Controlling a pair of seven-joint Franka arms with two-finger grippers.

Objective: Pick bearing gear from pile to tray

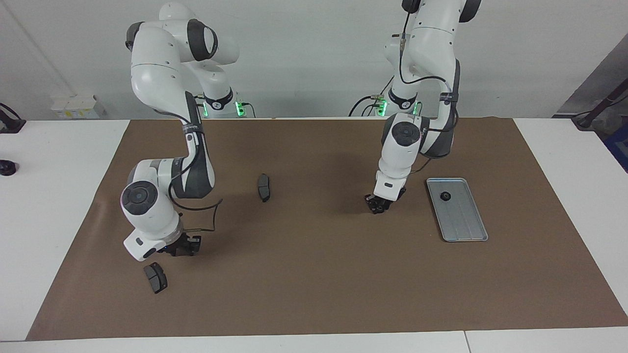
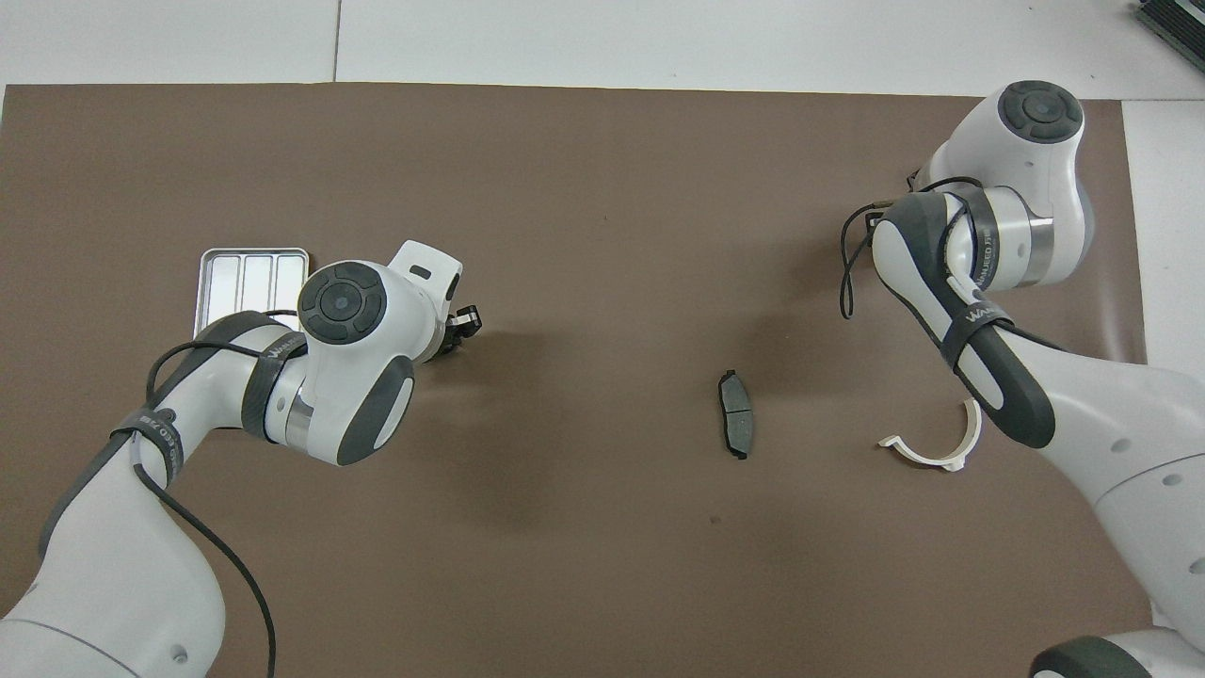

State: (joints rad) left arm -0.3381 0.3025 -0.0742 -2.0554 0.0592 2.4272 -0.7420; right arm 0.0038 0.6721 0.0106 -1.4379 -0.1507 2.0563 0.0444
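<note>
At the right arm's end of the table: right gripper (image 1: 184, 246) low over the brown mat (image 1: 314, 274), just beside a dark brake pad (image 1: 155, 277) lying flat. Impossible to tell whether open or closed. Almost wholly in view beside that arm in the overhead view, a white half-ring bracket (image 2: 937, 443).

Toward the middle: a second brake pad (image 1: 264, 187), alone and well apart from both grippers.

Next along: left gripper (image 1: 380, 205) down close to the mat, beside the tray (image 1: 463, 220) and not over it. Cannot tell here either whether shut on something or empty.

In the tray: one small black gear (image 1: 445, 196), at the end nearer the robots. No other gear visible loose on the mat.

Risks from here, as a judgement:
- Closing on a brake pad instead of a gear, given the right gripper's closeness to one and no gear in sight there.
- Clipping the tray's low rim on a sideways sweep from so low a height, and so shoving the tray or jolting the seated gear.
- Dropping a tiny round gear short of the rim, then losing it to a roll across the mat.
</note>
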